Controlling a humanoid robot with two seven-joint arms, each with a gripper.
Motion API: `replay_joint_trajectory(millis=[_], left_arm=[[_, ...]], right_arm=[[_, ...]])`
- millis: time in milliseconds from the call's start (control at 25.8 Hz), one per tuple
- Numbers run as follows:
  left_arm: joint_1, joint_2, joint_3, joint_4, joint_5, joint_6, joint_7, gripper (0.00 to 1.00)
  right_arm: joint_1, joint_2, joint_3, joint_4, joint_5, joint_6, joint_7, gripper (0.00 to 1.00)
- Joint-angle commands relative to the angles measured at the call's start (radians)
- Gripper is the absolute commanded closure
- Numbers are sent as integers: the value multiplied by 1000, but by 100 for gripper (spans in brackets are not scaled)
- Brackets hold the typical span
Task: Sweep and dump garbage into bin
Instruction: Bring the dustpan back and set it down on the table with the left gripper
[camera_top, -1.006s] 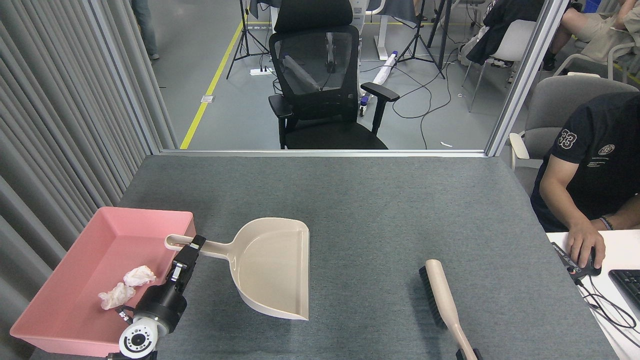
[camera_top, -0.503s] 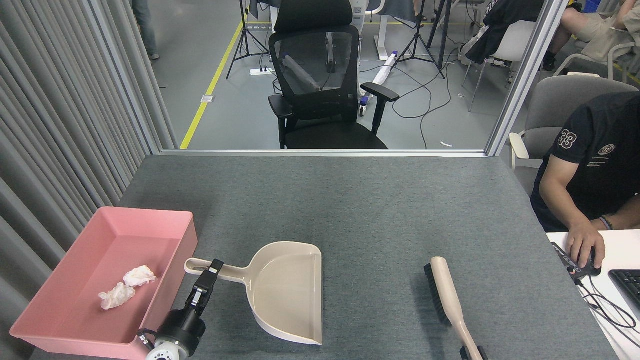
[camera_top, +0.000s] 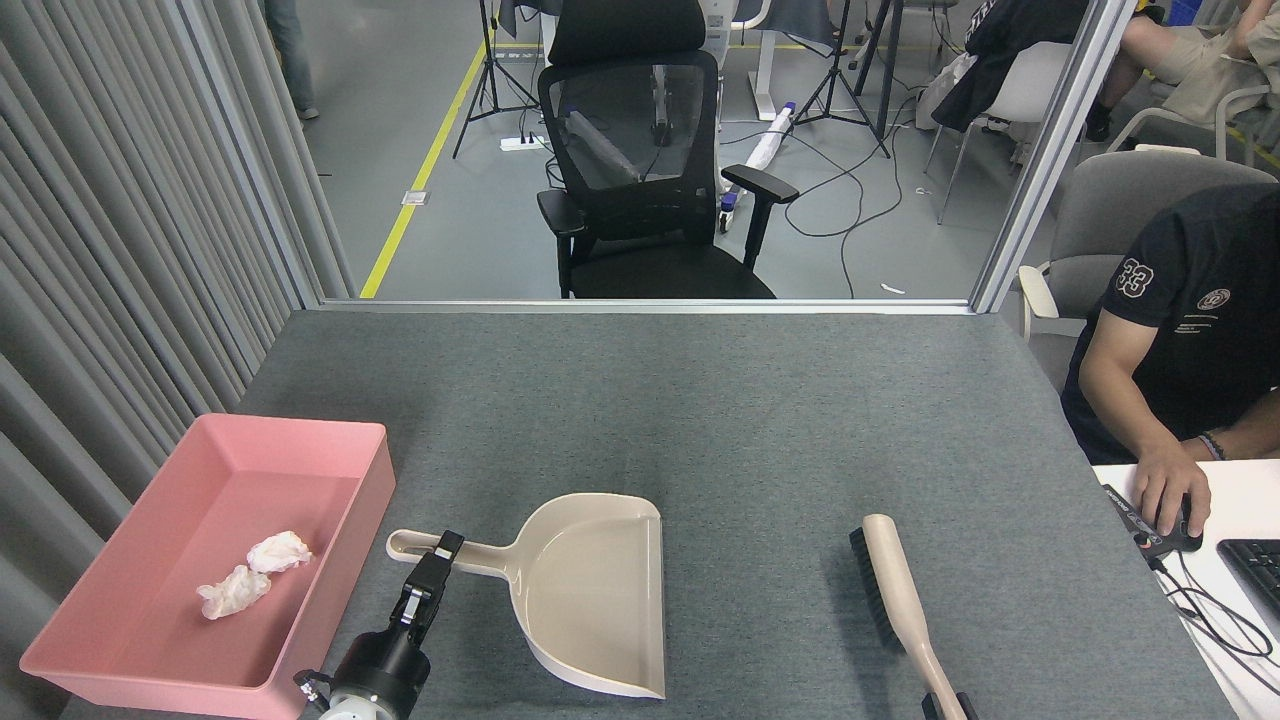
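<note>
The pink bin (camera_top: 300, 428) stands at the table's left front. Two white crumpled wads of garbage (camera_top: 278, 551) (camera_top: 233, 592) lie inside it. To its right is the beige dustpan (camera_top: 600, 600), empty, with its mouth facing right. My left gripper (camera_top: 443, 548) is shut on the dustpan's handle, close to the bin's right wall. A beige brush (camera_top: 893, 590) with black bristles lies on the right. Its handle runs to the bottom edge, where only the tips of my right gripper (camera_top: 943, 706) show on either side of it.
The grey felt table (camera_top: 700, 400) ends at a metal rail at the back, with a black office chair (camera_top: 640, 150) beyond. A curtain (camera_top: 120, 250) hangs along the left. A person in a dark shirt (camera_top: 1190, 330) sits at the right with a hand on a mouse.
The left gripper has carried the dustpan away from the bin, to the right and toward me, lower than before. The brush has shifted slightly right. The wads have stayed in the bin.
</note>
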Motion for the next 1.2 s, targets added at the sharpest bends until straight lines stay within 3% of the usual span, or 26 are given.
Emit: replay_joint_trajectory(millis=[0, 155, 503, 697, 967, 1045, 1161], left_arm=[[-2, -6, 2, 4, 5, 2, 2, 66], [-2, -6, 3, 9, 17, -1, 12, 66], [-2, -6, 2, 16, 29, -1, 41, 65], [-2, -6, -1, 19, 28, 1, 41, 63], [-2, -4, -6, 18, 28, 5, 40, 56], [-1, -4, -9, 16, 26, 13, 40, 49], [10, -2, -28, 9, 18, 54, 38, 23]], right_arm=[[0, 0, 0, 0, 0, -1, -2, 86], [2, 5, -3, 0, 0, -1, -4, 75], [0, 12, -26, -4, -3, -7, -12, 14], [5, 6, -33, -29, -3, -13, -16, 4], [6, 15, -96, -61, -5, -25, -16, 4], [6, 15, -101, -61, -5, -25, -16, 4], [6, 15, -105, -61, -5, -27, -16, 4]])
